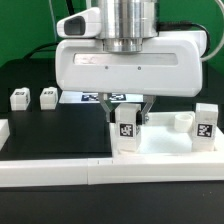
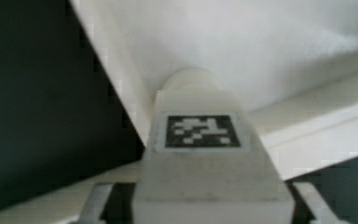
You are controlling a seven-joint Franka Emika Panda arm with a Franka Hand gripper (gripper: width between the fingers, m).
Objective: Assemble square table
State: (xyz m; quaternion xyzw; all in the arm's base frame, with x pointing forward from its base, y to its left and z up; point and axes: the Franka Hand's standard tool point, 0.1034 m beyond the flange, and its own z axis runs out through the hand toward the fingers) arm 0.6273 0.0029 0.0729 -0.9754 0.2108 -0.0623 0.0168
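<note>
Leg-grab step. My claw [image 1: 126, 120] is partly closed around a leg [image 1: 126, 136], can't tell if it's gripping. The leg stands upright on the top [image 1: 165, 146], 9 o'clock edge in the exterior view. Next, I reckon: squeeze firm, twist to screw it in.

behind: green backdrop [image 1: 15, 25] at both upper corners | below: matte black table [image 1: 50, 130] | front edge: long white rail [image 1: 50, 172] | light: bright, even, soft sheen on the black

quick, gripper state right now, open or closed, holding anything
gripper: closed on a table leg, one finger on each side of it
</note>
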